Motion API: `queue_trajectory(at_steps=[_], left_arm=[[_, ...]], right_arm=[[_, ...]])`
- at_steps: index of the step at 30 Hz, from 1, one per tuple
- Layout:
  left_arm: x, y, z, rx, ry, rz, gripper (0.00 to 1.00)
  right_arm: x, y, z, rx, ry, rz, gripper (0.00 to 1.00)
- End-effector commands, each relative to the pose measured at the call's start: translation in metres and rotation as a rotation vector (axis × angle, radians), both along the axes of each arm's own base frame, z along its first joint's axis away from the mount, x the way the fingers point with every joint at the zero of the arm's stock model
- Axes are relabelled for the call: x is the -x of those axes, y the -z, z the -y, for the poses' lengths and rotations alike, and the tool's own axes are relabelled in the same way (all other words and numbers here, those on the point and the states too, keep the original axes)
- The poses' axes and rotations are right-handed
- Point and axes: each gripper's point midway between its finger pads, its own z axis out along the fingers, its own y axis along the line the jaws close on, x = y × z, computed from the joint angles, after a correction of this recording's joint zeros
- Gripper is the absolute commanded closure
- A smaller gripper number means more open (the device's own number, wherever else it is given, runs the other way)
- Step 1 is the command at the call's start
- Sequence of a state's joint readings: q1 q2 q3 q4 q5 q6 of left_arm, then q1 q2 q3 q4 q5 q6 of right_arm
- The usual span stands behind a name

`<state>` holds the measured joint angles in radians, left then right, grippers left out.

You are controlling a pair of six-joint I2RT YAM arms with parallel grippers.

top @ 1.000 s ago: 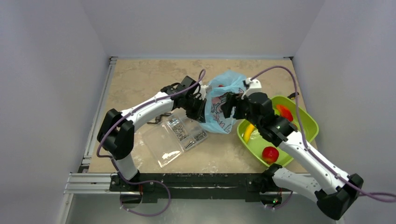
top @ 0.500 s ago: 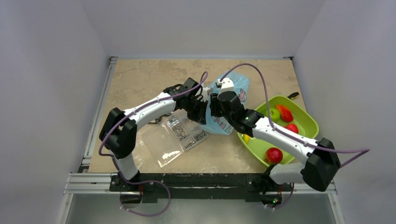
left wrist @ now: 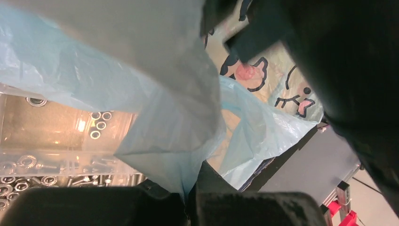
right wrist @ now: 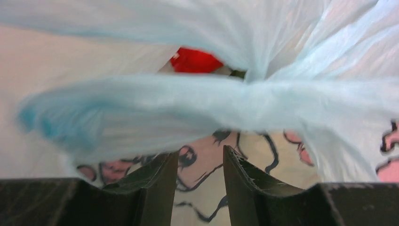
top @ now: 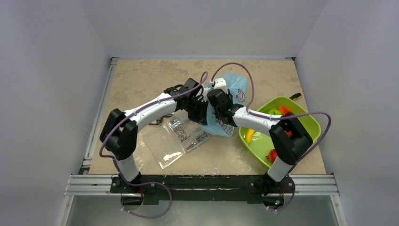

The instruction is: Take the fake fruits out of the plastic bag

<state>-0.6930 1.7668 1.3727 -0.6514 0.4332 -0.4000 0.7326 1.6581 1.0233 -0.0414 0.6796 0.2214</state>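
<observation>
The light-blue plastic bag (top: 237, 92) with its cartoon print lies mid-table. My left gripper (top: 201, 113) is shut on a fold of the bag's film (left wrist: 179, 117) at its left edge, as the left wrist view (left wrist: 194, 181) shows. My right gripper (top: 217, 111) is right beside it over the bag. Its jaws (right wrist: 200, 157) stand open with printed bag film (right wrist: 188, 108) in front of them. A red fruit (right wrist: 195, 61) shows through a gap in the bag. A yellow banana (top: 249, 135), a red fruit (top: 272, 154), a green one (top: 275, 111) and an orange-red one (top: 285, 109) lie in the lime-green tray (top: 308, 123).
A clear plastic compartment box (top: 181, 136) with small metal parts lies just left of the bag, under my left arm; it also shows in the left wrist view (left wrist: 47, 141). The right arm's forearm stretches over the tray's left rim.
My right arm has come down over the bag, ending next to the left gripper. The left gripper has kept its hold on the bag.
</observation>
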Motion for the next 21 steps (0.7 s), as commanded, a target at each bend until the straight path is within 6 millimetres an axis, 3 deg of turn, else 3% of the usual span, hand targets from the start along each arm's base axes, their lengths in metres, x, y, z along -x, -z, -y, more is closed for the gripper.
queue_trajectory(at_steps=[1,10,21], left_arm=[[-0.005,-0.032,0.009,0.076,0.019,0.074,1.00],[-0.004,-0.033,0.010,0.080,0.020,0.071,1.00],[-0.004,-0.031,0.011,0.081,0.023,0.062,1.00]], right_arm=[[-0.034,-0.024,0.025,0.048,0.103,0.084,0.62],[-0.066,-0.009,0.045,0.107,0.165,0.071,0.54],[-0.102,0.013,0.065,0.188,0.203,0.035,0.30]])
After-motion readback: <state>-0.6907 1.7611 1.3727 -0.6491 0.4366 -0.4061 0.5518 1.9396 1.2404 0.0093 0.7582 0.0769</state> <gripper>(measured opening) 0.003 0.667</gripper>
